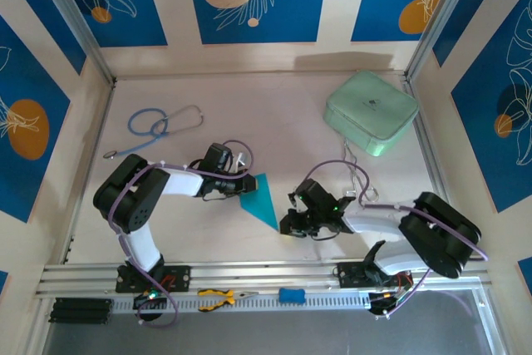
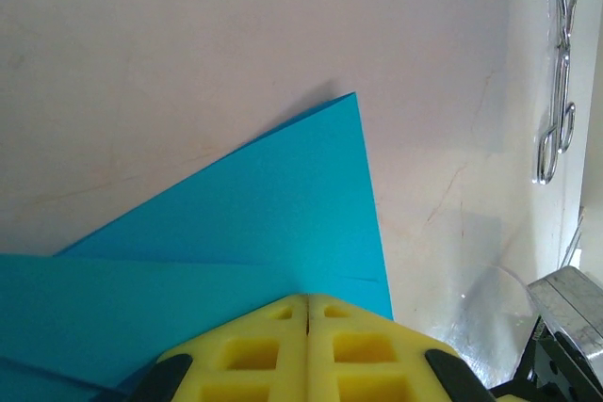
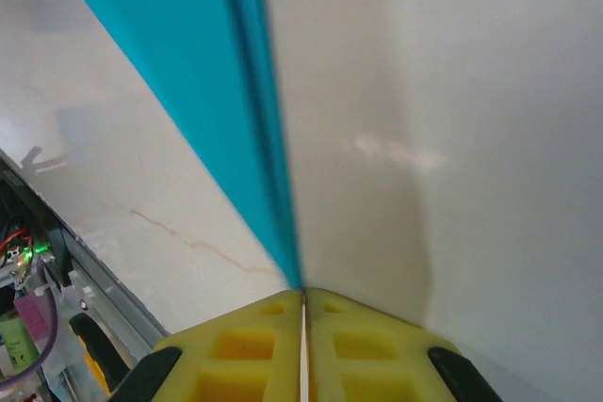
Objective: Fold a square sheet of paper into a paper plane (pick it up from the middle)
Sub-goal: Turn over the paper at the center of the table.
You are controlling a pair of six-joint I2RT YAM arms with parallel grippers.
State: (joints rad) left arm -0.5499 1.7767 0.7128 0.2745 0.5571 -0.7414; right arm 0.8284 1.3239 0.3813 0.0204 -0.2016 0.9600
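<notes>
Near edge of the bench [image 1: 274, 114]: yellow-handled pliers [image 1: 220, 297] and a small blue plastic block [image 1: 291, 295] lie on the rail between your two arm bases. They are well apart from the work and play no part in it.

Middle of the bench: the thin cyan-blue square sheet of paper [image 1: 262, 199] is here. It shows a creased triangular outline with its point toward the near edge.

Your right hand [image 1: 287, 224] is at that near point. In the right wrist view its yellow pads [image 3: 283, 327] are drawn together with only a hairline between them. The doubled edge of the sheet runs straight toward that seam, but the hand is just off the tip and not pinching the paper. Judgement: it is moving off the tip while the paper stays put.

Your left hand [image 1: 247, 182] is at the sheet's far-left corner. In the left wrist view its pads meet flush, and layered paper passes into their tips, so this hand appears closed on the sheet. Judgement: holding this corner keeps the layers aligned while a crease is set. No dart shape is formed yet, and I judge the folding to be at an early stage.

Far half: a blue-tubed stethoscope [image 1: 158, 126] lies toward the far-left corner. A mint-green rounded case [image 1: 371, 111] lies toward the far-right corner. Both are well apart from the paper.
</notes>
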